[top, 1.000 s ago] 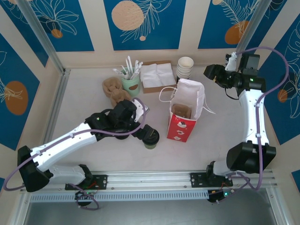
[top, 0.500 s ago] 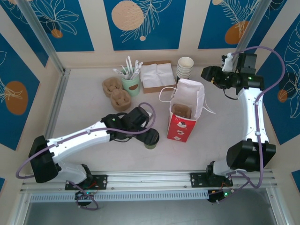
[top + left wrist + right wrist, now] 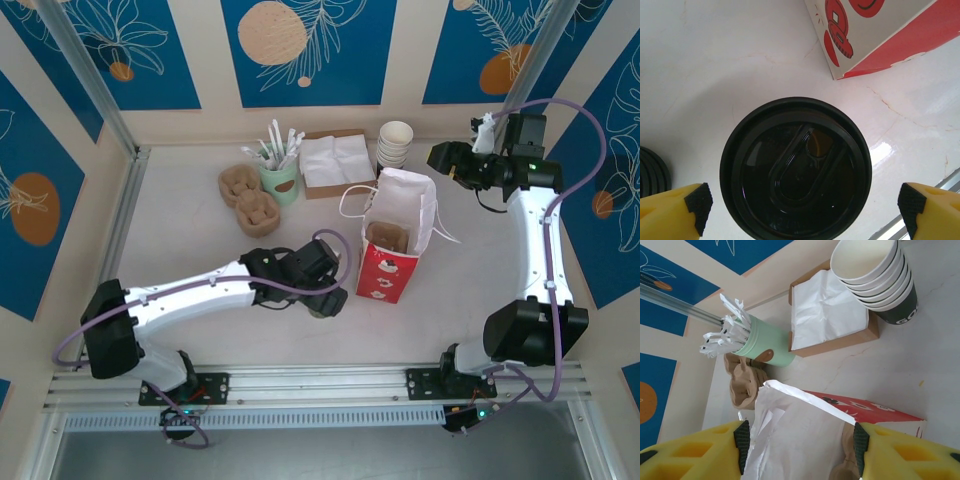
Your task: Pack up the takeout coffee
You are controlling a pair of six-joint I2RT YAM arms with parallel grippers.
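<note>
Both jaws open, empty: left gripper [image 3: 802, 202] astride takeout coffee [image 3: 795, 170] beside red bag [image 3: 880, 35], right gripper [image 3: 799, 440] near cup stack [image 3: 395, 145].

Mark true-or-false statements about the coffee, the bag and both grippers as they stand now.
1. The takeout coffee stands on the table, outside the red bag. True.
2. The coffee has no lid. False: a black lid covers it.
3. The left gripper's jaws stand open, one on each side of the coffee. True.
4. The right gripper is clamped on the bag's handle. False: its jaws are apart and empty, short of the bag.
5. The bag lies flat. False: it stands upright, top open.
</note>
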